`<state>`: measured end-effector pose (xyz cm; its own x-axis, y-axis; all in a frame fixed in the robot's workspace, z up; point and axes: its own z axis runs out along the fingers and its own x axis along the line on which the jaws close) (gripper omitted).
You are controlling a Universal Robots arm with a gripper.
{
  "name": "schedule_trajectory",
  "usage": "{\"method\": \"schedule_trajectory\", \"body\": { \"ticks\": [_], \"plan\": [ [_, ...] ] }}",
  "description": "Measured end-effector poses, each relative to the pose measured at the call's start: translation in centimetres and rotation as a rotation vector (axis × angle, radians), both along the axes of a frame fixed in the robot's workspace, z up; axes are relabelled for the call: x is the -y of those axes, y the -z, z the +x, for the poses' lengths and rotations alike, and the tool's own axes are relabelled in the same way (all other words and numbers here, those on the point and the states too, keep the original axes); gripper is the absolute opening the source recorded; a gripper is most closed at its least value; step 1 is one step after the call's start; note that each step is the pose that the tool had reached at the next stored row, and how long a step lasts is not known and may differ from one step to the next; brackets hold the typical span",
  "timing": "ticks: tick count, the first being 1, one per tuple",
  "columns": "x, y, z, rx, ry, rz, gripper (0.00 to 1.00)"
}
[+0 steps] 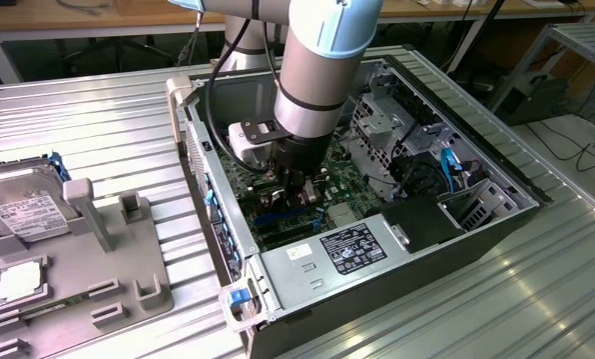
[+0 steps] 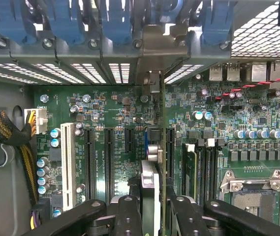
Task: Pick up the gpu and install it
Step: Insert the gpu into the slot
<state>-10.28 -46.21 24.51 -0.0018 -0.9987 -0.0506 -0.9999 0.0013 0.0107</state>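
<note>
While clamped on gpu (image 2: 155,196) — gripper (image 2: 152,216) inside case (image 1: 477,232) | card edge-on above motherboard (image 2: 105,113) slots

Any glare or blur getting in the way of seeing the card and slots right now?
Exterior view: bright sheen on the ribbed metal table, case interior darker, arm shading the motherboard. Wrist view: slots evenly lit and sharp; the gpu seen edge-on between the fingers looks soft up close; vent grille washed out.

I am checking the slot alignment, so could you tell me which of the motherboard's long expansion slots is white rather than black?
It is the white slot at the end of the row nearest the yellow-and-black cable bundle; the others beside it are black, toward the gpu in the gripper.
</note>
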Motion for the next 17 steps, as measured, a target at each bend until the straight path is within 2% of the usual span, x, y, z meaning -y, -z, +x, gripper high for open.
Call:
{"method": "schedule_trajectory", "body": {
  "ticks": [17],
  "plan": [
    [0.07,0.0,-0.07,0.0,0.001,0.0,0.28]
  ]
}}
